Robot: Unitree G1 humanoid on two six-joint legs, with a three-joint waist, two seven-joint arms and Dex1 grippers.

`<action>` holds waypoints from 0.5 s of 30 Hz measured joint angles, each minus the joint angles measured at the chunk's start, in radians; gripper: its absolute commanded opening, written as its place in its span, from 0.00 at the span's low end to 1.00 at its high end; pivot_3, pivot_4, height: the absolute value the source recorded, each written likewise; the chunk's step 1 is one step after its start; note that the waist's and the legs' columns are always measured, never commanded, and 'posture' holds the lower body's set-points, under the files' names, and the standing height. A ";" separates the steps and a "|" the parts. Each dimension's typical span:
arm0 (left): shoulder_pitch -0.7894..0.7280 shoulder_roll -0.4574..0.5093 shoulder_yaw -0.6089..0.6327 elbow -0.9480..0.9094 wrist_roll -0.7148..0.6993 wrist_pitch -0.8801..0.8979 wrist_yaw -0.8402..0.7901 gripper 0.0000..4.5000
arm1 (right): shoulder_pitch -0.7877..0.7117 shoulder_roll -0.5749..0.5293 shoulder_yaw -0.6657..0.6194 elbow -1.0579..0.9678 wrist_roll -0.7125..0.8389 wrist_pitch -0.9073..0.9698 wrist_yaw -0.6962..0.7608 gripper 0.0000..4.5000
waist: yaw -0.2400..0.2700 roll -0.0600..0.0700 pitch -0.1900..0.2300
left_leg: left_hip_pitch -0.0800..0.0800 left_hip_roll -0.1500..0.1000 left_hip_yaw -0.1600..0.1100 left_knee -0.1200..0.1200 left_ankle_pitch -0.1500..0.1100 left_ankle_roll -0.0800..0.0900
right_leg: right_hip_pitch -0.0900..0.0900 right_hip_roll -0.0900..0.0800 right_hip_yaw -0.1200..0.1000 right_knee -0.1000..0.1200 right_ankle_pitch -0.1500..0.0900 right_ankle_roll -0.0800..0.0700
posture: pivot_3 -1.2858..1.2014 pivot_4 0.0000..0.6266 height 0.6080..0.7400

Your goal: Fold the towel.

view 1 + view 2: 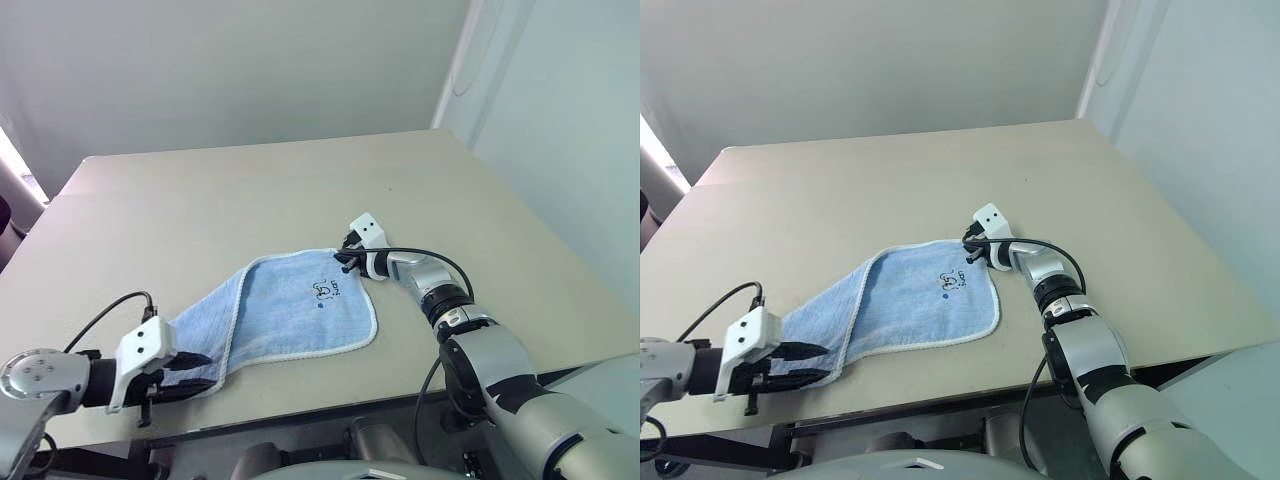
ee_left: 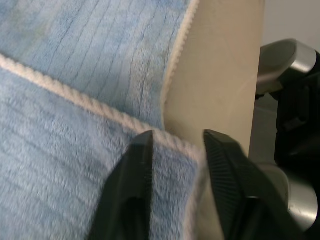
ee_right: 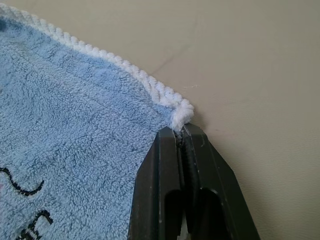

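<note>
The light-blue towel lay spread on the beige table, its left part folded over in a flat flap, logo facing up. The right gripper had its jaws pinched together on the towel's far corner. At the near-left end, the left gripper sat with jaws apart, straddling the white edging.

Beige tabletop with a faint seam running across its far left part, pale grey-green wall behind it, white vertical corner trim at the right where a second pale wall meets the first
</note>
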 measured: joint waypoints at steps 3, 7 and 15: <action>0.045 0.017 0.045 -0.002 0.000 -0.013 -0.029 0.35 | 0.000 0.003 0.000 0.000 0.000 0.000 -0.003 0.00 | -0.001 0.002 0.002 | 0.000 0.000 0.000 0.000 0.000 0.000 | 0.000 0.000 0.000 -0.001 0.000 0.000 | 0.52 0.00 1.00; 0.077 0.023 0.054 -0.002 0.020 -0.050 -0.049 0.35 | 0.000 0.005 0.000 0.000 0.000 -0.002 -0.007 0.00 | -0.002 0.003 0.002 | 0.000 0.000 0.000 0.000 0.000 0.000 | 0.000 0.000 0.000 -0.002 0.000 0.000 | 0.52 0.00 1.00; 0.064 0.020 -0.017 -0.022 0.069 -0.072 -0.014 0.35 | 0.002 0.010 0.000 0.000 0.000 -0.003 -0.011 0.00 | -0.002 0.002 0.002 | 0.000 0.000 0.000 -0.001 0.000 0.000 | 0.001 0.000 0.000 -0.003 0.000 0.000 | 0.52 0.00 1.00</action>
